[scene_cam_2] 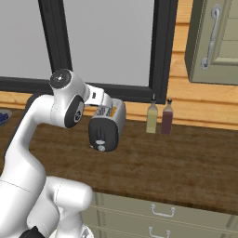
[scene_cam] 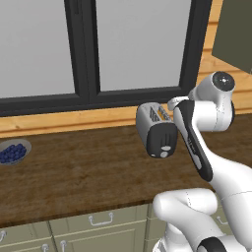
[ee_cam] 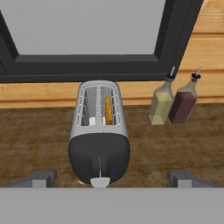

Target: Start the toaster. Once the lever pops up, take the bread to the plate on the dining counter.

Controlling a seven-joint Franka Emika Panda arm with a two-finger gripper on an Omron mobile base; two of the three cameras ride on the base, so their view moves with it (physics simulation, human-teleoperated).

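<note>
- Overhead, my hand (ee_cam: 112,178) hung wide open above the toaster (ee_cam: 99,131), holding nothing.
- Bread (ee_cam: 107,110) sat in one slot; two bottles (ee_cam: 171,101) stood beside it on the surface (ee_cam: 175,148).

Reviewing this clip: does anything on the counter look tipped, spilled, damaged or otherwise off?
Nothing stands out. The toaster stands upright on the wooden counter, with the bread sitting in one slot. The two bottles beside it are upright, and the bowl of berries is unspilled.
</note>
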